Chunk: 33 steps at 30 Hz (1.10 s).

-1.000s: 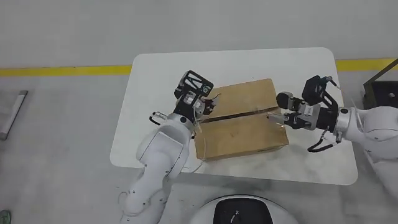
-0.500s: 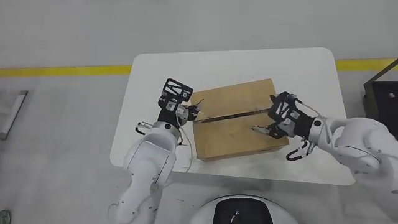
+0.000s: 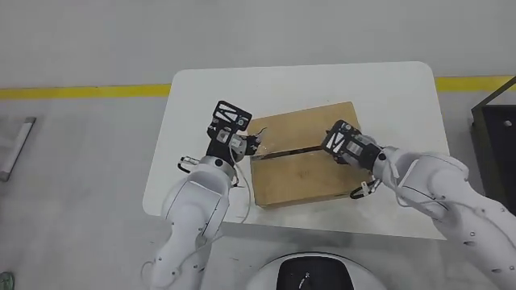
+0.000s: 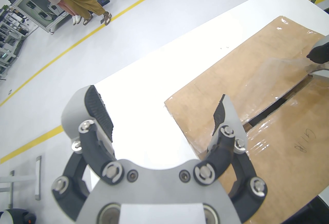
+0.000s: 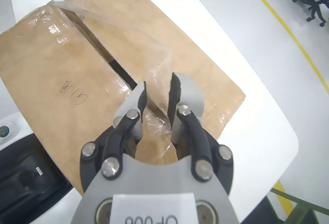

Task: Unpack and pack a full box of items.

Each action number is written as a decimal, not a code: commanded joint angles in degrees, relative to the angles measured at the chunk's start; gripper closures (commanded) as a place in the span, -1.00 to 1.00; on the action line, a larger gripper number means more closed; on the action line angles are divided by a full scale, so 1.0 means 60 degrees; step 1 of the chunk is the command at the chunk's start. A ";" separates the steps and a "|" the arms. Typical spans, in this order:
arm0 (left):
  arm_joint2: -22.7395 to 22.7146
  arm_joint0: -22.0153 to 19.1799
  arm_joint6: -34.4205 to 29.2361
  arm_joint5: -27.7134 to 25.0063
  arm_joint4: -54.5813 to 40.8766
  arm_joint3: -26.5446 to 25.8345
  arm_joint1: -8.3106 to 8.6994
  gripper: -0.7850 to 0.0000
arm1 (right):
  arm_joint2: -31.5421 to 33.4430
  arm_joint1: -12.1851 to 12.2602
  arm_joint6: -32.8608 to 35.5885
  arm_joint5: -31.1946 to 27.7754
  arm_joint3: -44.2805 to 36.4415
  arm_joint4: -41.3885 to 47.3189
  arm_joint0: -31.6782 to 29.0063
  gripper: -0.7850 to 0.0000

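- The right hand (image 5: 158, 96) is closing on a clear tape strip (image 5: 154, 60), which stretches ahead of it to the far end of the box.
- The cardboard box (image 5: 51, 68) lies under that hand, a narrow gap between its closed flaps.
- The left hand (image 4: 157, 103) is released at the box's other end, one finger above its edge and one above the white worktop (image 4: 144, 63).

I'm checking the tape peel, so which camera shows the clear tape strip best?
The right wrist view: the tape strip runs from the box seam into the right gripper. The left wrist view shows it faintly, far off; the top view barely.
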 commanded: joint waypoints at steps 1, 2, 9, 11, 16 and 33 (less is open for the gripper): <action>0.0014 -0.0025 -0.0017 -0.0016 -0.0027 0.0034 -0.0001 -1.00 | 0.0022 -0.0002 -0.0012 0.0050 -0.0103 -0.0274 -0.0031 1.00; 0.0022 -0.0041 -0.0019 -0.0024 -0.0035 0.0050 -0.0001 -1.00 | 0.0039 0.0000 -0.0025 0.0057 -0.0154 -0.0406 -0.0074 1.00; 0.0087 -0.0153 -0.0239 -0.0254 -0.0262 0.0213 -0.0002 -1.00 | 0.0340 0.0076 -0.0208 -0.0285 -0.0568 -0.1724 -0.0415 1.00; 0.0129 -0.0183 -0.0345 -0.0342 -0.0374 0.0279 -0.0005 -1.00 | 0.0413 0.0107 -0.0338 -0.0467 -0.0714 -0.2214 -0.0546 1.00; 0.0213 -0.0258 -0.0662 -0.0578 -0.0964 0.0451 -0.0019 -1.00 | 0.0542 0.0183 -0.0593 -0.1014 -0.1003 -0.3396 -0.0867 1.00; 0.0618 -0.0609 -0.1319 -0.1199 -0.2403 0.0881 -0.0035 -0.12 | 0.0576 0.0137 -0.1028 -0.1370 -0.0669 -0.4581 -0.1208 1.00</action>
